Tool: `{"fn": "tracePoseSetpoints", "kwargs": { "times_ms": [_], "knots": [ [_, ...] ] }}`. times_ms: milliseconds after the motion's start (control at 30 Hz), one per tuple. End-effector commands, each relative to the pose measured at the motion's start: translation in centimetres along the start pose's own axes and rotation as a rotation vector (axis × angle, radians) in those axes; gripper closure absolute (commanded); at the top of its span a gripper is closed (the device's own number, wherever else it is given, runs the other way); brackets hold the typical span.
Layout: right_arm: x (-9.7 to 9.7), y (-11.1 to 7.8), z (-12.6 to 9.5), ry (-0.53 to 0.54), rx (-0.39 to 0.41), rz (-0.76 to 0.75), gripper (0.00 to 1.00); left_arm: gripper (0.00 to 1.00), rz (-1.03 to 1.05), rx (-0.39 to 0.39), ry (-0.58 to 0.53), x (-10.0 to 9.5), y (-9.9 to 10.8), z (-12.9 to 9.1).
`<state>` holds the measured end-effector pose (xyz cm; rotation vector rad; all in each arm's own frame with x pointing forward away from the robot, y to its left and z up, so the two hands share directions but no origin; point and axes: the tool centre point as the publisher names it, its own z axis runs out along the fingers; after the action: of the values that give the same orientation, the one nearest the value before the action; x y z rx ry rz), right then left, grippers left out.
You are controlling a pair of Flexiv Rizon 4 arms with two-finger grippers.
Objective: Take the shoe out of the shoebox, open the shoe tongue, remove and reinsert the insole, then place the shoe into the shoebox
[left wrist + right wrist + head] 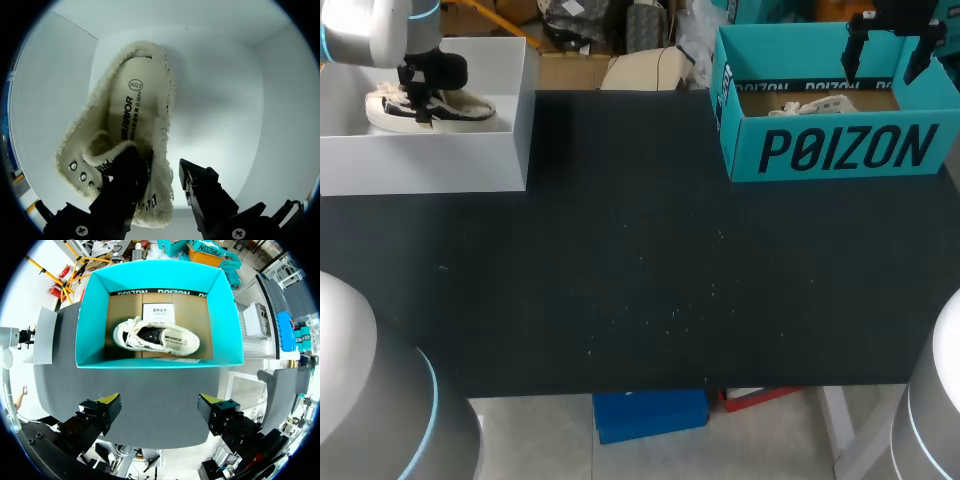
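Left gripper (160, 170) hangs straight down in the white open box (515, 150), half-open and closing, one finger inside the cream fleece-lined shoe (130, 115). Right gripper (160, 412) hovers released above the teal cardboard shoebox (90, 315), where a second cream shoe (155, 337) lies.

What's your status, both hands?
Left hand half-open and closing, one finger inside shoe in white box. Right hand open above teal box, second shoe inside. Nothing seen in the way.
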<state>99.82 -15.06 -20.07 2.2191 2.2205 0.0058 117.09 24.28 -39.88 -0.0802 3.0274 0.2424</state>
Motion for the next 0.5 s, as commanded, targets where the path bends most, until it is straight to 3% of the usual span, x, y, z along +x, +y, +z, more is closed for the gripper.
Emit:
{"fn": "tracePoseSetpoints", "kwargs": {
  "times_ms": [33,67,100,300,500],
  "knots": [
    [0.0,0.0,0.0,0.000,0.001,0.000,0.00,0.70,-0.004,-0.002,0.007,-0.9,-0.2,1.1],
    [0.0,0.0,0.0,0.000,0.001,0.000,0.00,0.75,-0.006,-0.001,0.007,-0.9,-0.2,1.2],
    [0.0,0.0,0.0,0.000,0.001,0.000,0.00,1.00,-0.007,0.000,0.008,-0.9,-0.2,1.2],
    [0.0,0.0,0.0,0.000,0.001,0.000,0.00,1.00,-0.013,0.014,0.000,-1.0,-0.2,0.6],
    [0.0,0.0,0.0,0.000,0.001,0.000,0.00,1.00,0.000,0.035,-0.040,-0.1,0.3,-2.4]
  ]
}}
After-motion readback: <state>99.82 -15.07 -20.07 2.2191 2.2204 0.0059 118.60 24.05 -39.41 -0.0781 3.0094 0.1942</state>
